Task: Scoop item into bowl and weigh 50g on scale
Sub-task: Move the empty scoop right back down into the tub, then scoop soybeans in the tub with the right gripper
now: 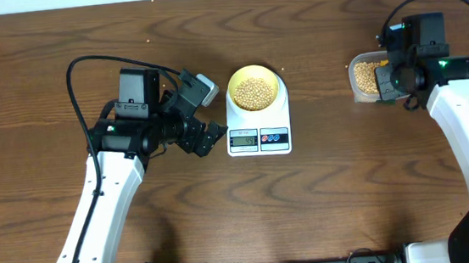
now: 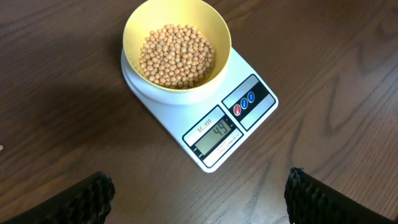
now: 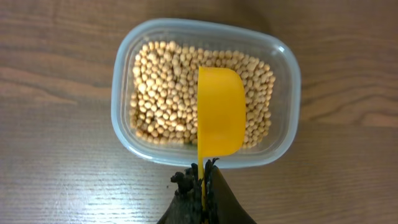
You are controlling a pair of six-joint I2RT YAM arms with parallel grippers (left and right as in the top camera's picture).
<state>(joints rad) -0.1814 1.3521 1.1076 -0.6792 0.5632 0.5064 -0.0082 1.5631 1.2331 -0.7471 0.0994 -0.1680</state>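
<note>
The brown wooden worktop carried everything. The left hand hung just left of the scale, its two dark fingers spread wide apart and holding nothing. The right hand was over at the right side of the worktop, well apart from the scale, its fingers clamped together on the thin handle of a yellow scoop. The white scale sat at the centre, with a red and a blue button beside its grey display, which read what looked like 49. A clear rectangular plastic container stood under the right hand, its floor thickly covered with tan beans. The pale-yellow bowl rested on the scale's platform and held a shallow heap of the same beans. The scoop hovered over the container's right half, and no beans showed on its visible face.
</note>
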